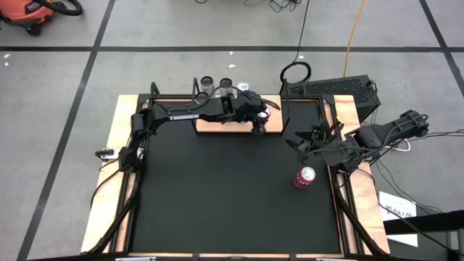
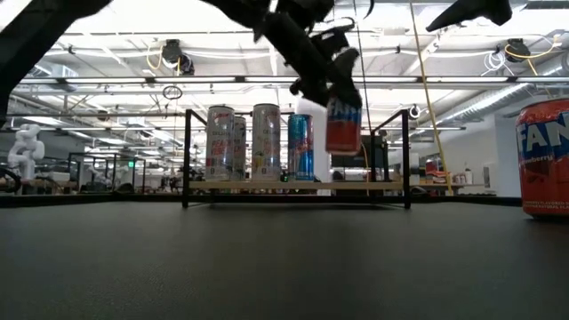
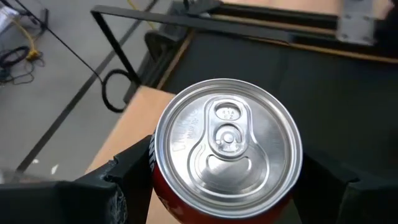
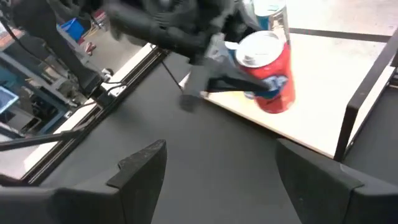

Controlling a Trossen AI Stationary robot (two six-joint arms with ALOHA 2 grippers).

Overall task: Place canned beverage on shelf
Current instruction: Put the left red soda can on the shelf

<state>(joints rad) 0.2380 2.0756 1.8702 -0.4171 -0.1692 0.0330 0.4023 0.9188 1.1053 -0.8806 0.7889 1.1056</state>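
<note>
Red can (image 3: 227, 149) fills the left wrist view, top & pull tab up, left fingers (image 3: 118, 186) clamped on its sidewall from both sides. It hangs tilted just above the shelf's (image 1: 217, 125) free end, nearest the counter's (image 1: 217, 196) far right corner; 4 tall cans (image 2: 253, 142) already stand on the shelf.

Handling, my guess: thin alu wall, stiff if full, dents if squeezed hard; smooth & prob slippery, so mid-body side grip as now looks right. Heavy-ish if full, tips easily if set down tilted.

Counter: black, matte, flat; wood strips along its edges. Shelf board: light wood, black uprights (image 2: 406, 160) at the ends. Second red can (image 1: 304, 177) stands by the right edge. Right gripper (image 1: 308, 139) waits near it, fingers wide, empty. Room behind: open workshop, grey floor, cables.
</note>
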